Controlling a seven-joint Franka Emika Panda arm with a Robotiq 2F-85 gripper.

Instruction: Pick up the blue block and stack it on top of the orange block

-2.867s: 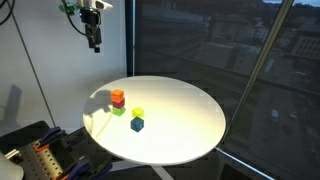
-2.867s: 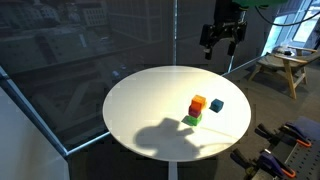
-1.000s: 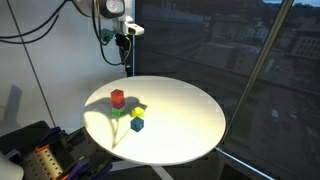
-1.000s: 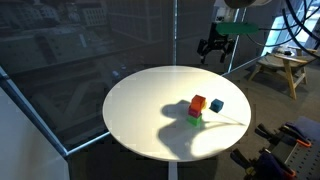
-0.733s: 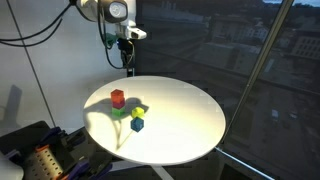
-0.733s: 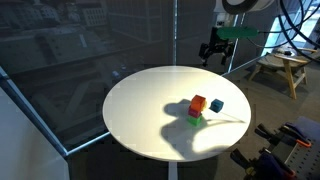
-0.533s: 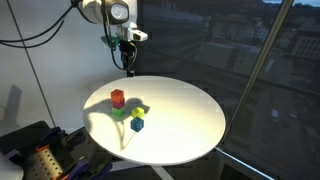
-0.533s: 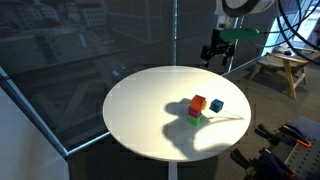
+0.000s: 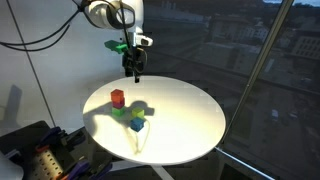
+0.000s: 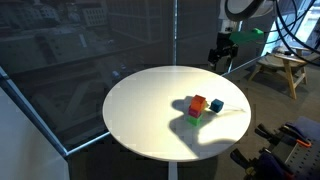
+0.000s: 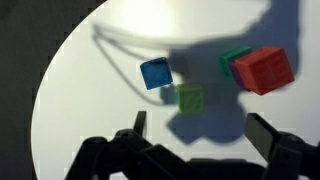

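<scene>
The blue block (image 9: 137,125) (image 10: 216,105) lies on the round white table (image 9: 190,120), alone and free. In the wrist view it (image 11: 155,73) is at upper centre. The orange block (image 9: 117,97) (image 10: 198,103) (image 11: 262,69) stands close by, on a red cube, with a green cube (image 11: 234,57) under both and partly hidden. My gripper (image 9: 135,70) (image 10: 222,58) (image 11: 200,132) hangs open and empty well above the table, off to one side of the blocks. Its fingers (image 11: 138,124) frame the bottom of the wrist view.
A yellow-green cube (image 9: 138,112) (image 11: 189,97) lies right beside the blue block, between it and the orange one. The arm's shadow covers all the blocks but the blue one. Dark windows stand behind the table, and a wooden armchair (image 10: 283,68) stands beyond it.
The arm has swung in from the table's edge towards the blocks and come lower. Its shadow has spread across the table. The blocks have not moved.
</scene>
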